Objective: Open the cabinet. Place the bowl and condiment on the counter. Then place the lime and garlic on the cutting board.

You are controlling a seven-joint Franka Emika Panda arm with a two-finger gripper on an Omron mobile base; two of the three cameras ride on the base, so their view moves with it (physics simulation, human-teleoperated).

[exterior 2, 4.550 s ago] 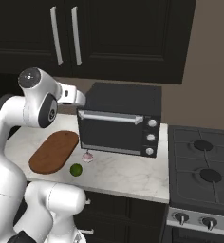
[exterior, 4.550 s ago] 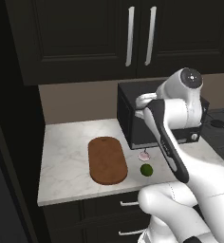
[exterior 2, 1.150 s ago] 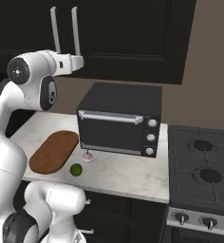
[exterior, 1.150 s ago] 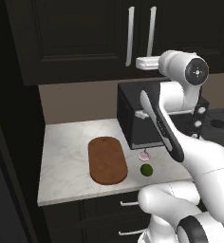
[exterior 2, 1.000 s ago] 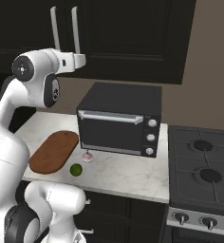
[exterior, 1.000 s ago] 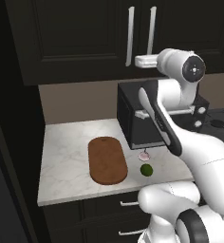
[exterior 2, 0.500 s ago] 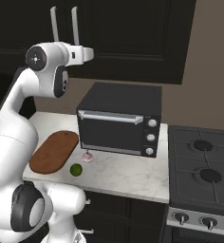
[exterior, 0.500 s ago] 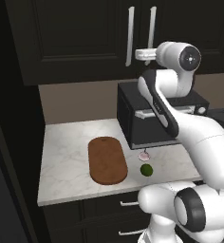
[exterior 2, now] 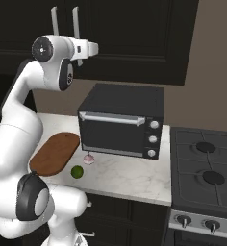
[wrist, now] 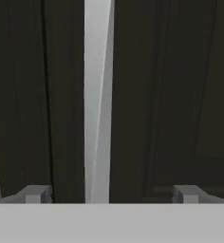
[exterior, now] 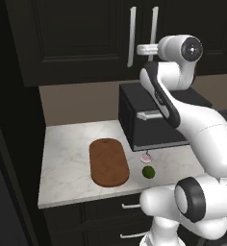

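The near-black cabinet hangs shut above the counter. My gripper is raised to its right door's silver handle, open, with the bar standing between my fingertips and untouched. In the right base view the gripper sits just beside that handle. On the counter lies the reddish cutting board, with the garlic and the lime to its right. Board, garlic and lime lie below the arm. The bowl and condiment are hidden.
A black toaster oven stands on the counter right of the board, under my hand. A gas stove adjoins the counter on the right. Low drawers run under the slab.
My arm has risen from over the toaster oven to the cabinet doors and closed in on the right handle. The jaws stayed open; nothing on the counter moved.
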